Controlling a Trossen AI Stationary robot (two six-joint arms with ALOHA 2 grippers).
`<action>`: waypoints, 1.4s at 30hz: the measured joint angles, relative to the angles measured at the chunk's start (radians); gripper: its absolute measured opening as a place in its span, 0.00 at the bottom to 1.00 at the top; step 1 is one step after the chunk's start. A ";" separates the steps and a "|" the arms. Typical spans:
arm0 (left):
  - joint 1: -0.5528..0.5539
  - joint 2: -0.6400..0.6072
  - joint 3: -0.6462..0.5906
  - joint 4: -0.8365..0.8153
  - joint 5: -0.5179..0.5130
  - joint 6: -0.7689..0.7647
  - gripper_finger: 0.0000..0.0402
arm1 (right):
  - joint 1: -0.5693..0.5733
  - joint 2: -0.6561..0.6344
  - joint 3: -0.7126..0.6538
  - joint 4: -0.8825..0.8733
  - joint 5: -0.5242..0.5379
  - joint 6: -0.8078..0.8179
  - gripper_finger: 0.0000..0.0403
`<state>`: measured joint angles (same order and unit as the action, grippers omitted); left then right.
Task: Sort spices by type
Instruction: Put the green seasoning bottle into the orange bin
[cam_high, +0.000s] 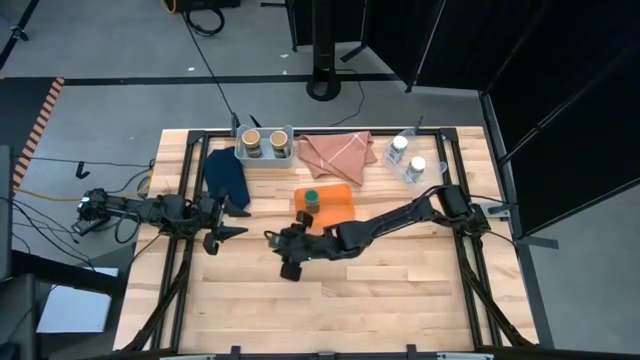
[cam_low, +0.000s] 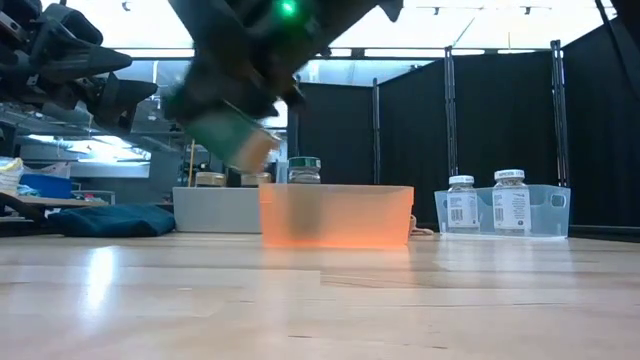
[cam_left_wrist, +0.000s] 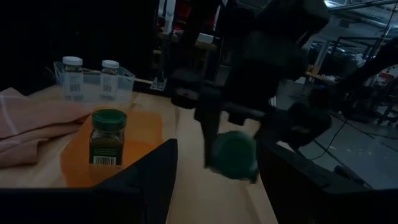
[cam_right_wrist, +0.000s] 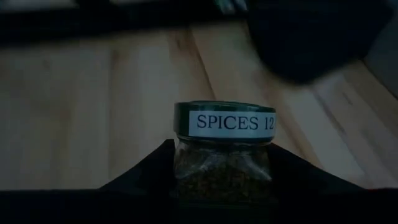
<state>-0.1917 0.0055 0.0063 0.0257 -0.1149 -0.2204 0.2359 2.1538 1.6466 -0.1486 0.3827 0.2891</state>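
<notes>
My right gripper reaches in from the table's right to its middle and is shut on a green-capped spice jar, which hangs above the wood in the low view. A second green-capped jar stands on its base in the orange tray. Two tan-capped jars stand in the pale grey bin at the far edge. Two white-capped jars stand in a clear bin at the far right. My left gripper waits open at the left, touching nothing. My right gripper pinches the jar's glass body just below the green cap, one dark finger on either side. The fingers slant down from the table's right side. The jar is lifted clear of the table and tilted, its cap turned toward the left arm.
A pink cloth lies beside the grey bin at the far edge, and a dark blue cloth lies at the far left near my left gripper. Bare wood stretches along the near half of the table.
</notes>
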 joint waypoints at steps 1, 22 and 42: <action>0.000 0.000 0.000 0.000 0.001 0.000 0.56 | 0.008 0.000 -0.001 0.036 0.007 -0.001 0.50; 0.000 0.000 0.000 0.002 0.004 -0.024 0.56 | 0.139 -0.069 -0.830 1.633 0.295 -0.043 0.50; 0.000 0.000 0.000 0.005 -0.008 -0.041 0.56 | 0.221 -0.068 -0.925 1.418 0.540 -0.159 0.50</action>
<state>-0.1917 0.0055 0.0067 0.0311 -0.1230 -0.2615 0.4568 2.0857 0.7216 1.2692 0.9226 0.1303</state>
